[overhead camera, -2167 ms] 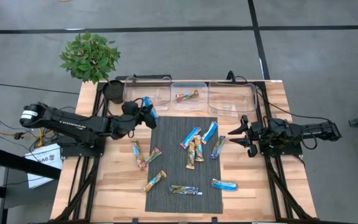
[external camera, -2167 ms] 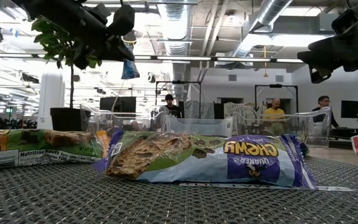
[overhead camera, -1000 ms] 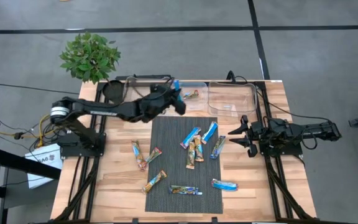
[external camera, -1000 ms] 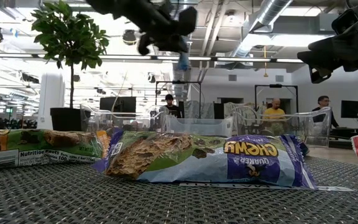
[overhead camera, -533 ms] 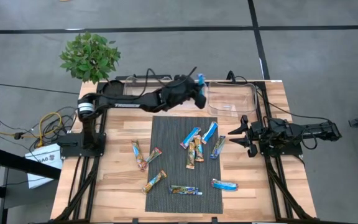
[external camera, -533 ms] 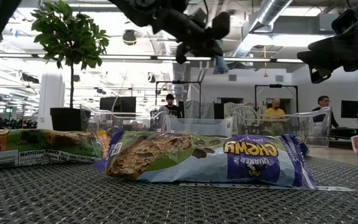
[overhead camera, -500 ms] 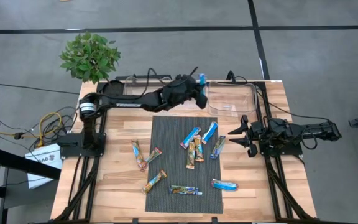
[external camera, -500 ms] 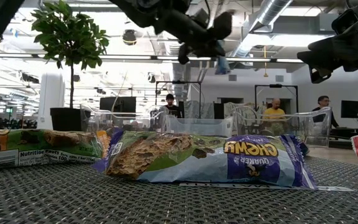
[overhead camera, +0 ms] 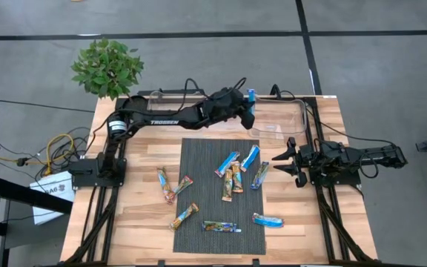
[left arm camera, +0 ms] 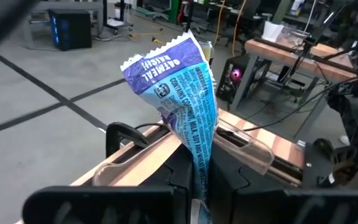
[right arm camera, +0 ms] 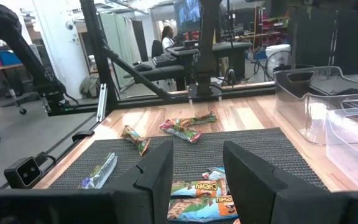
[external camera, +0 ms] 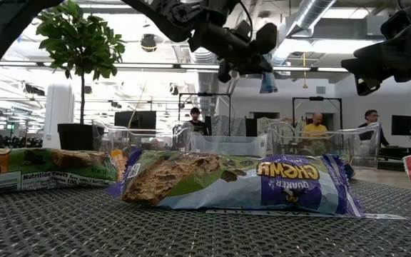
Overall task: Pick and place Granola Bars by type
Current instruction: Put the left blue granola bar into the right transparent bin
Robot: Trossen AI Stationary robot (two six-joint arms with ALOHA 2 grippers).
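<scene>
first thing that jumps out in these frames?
The left arm stretched across the back of the table, its left gripper shut on a blue granola bar held above the right-hand clear bin. Next, the scatter of granola bars on the dark mat mid-table, with the right gripper open and parked at the mat's right edge.

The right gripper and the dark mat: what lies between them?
In the high view, bare wood and the end of a granola bar show between the right gripper and the dark mat.
</scene>
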